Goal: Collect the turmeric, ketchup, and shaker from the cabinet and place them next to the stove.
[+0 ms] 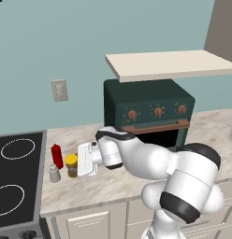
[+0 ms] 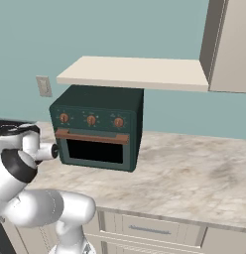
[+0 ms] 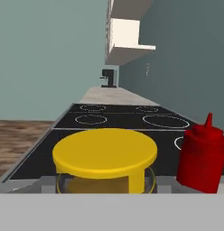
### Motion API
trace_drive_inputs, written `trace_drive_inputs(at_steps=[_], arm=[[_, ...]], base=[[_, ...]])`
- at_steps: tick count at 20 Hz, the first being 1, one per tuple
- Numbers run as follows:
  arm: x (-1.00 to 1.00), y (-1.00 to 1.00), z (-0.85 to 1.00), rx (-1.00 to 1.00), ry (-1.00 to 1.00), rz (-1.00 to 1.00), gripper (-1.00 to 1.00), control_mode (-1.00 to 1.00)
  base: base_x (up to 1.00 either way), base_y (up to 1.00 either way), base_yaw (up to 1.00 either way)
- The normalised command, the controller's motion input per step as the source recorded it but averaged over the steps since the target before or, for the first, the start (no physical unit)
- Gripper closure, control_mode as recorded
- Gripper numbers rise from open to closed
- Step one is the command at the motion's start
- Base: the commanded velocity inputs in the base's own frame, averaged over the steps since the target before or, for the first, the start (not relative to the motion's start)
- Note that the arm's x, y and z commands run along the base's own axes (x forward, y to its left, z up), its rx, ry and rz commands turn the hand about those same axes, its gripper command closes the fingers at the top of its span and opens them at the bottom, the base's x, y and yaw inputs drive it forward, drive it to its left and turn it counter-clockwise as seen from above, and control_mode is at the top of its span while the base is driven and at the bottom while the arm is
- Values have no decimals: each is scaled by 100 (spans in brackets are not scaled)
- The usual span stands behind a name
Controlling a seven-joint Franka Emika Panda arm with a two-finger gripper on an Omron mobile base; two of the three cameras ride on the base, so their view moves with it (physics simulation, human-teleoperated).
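The turmeric, a squat jar with a yellow lid, is low over the marble counter beside the stove. My gripper reaches in from the right and is shut on it. In the hand view the turmeric sits close at the bottom and hides the fingertips. The red ketchup stands just left of it, and the ketchup also appears at the right of the hand view. The small grey shaker stands in front of the ketchup. The black stove stretches beyond. The cabinet shelf is bare.
A dark green toaster oven stands on the counter under the shelf, right of my arm. A wall outlet is above the items. The cabinet door is shut at the far right. Cream drawer fronts run below the counter edge.
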Motion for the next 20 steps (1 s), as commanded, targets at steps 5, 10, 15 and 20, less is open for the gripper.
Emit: trace_drive_inputs(at_steps=[5,10,15,20], arm=[[25,15,-33,0,-3,0,100,-100],[3,4,-18,0,-10,0,100,-100],[0,0,-14,2,-11,0,100,-100],[0,0,-10,2,-3,0,100,-100]], base=[[0,0,0],[0,0,0],[0,0,0],[0,0,0]])
